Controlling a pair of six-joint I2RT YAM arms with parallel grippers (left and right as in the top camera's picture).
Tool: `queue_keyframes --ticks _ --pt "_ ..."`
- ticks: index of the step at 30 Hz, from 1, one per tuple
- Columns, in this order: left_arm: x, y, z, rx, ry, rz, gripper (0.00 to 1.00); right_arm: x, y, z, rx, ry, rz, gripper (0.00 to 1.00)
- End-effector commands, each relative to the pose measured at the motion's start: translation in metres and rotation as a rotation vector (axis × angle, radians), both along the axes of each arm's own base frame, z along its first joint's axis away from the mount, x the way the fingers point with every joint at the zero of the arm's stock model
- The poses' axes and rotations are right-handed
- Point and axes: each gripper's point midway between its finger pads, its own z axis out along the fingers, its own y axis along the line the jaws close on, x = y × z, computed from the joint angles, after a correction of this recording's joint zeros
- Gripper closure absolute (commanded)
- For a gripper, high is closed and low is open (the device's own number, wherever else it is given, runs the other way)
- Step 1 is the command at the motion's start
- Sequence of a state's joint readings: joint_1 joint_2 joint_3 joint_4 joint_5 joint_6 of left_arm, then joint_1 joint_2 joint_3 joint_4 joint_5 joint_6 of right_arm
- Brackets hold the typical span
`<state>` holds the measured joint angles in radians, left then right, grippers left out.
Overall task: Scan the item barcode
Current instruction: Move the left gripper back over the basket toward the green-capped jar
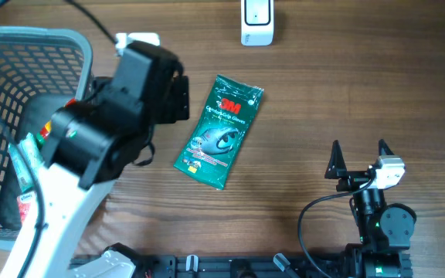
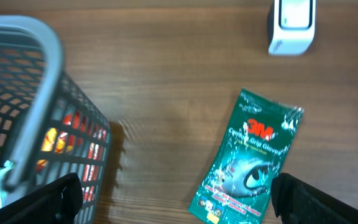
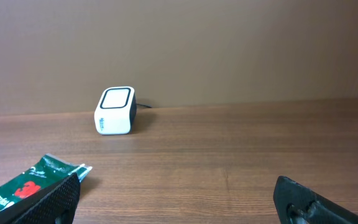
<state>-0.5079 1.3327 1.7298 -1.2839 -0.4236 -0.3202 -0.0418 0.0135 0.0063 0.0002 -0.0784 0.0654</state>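
Note:
A green 3M gloves packet lies flat on the wooden table, printed side up; no barcode shows on this face. The white scanner stands at the table's far edge. My left gripper hovers open above the table between the basket and the packet, its right finger beside the packet's lower edge, with nothing between its jaws. At the near right my right gripper is open and empty. Its wrist view has the scanner ahead and the packet's corner at the left.
A grey plastic basket holding several packaged goods stands at the left edge, partly under my left arm. A cable loops from the right gripper's wrist down to the near edge.

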Motion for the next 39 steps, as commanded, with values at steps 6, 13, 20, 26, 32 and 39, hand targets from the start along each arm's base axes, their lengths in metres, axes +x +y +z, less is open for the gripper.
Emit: queue_keyframes --ticks 6,13,20,26,32,39 --pt "-0.019 0.044 0.036 -0.04 -0.124 0.112 0.0 0.0 0.002 0.002 -0.013 -0.01 0.012 0.0" --pt "-0.024 0.076 0.046 -0.038 -0.166 0.216 0.0 0.0 0.002 0.002 -0.013 -0.01 0.012 0.0" --pt "-0.026 0.125 0.068 -0.066 -0.243 0.405 0.0 0.0 0.002 0.002 -0.013 -0.01 0.012 0.0" --pt "-0.032 0.161 0.081 -0.103 -0.302 0.559 0.0 0.0 0.002 0.002 -0.013 -0.01 0.012 0.0" --pt "-0.035 0.181 0.075 -0.136 -0.289 0.639 0.0 0.0 0.002 0.002 -0.013 -0.01 0.012 0.0" --pt "-0.04 0.221 0.064 -0.161 -0.277 0.81 0.0 0.0 0.002 0.002 -0.013 -0.01 0.012 0.0"
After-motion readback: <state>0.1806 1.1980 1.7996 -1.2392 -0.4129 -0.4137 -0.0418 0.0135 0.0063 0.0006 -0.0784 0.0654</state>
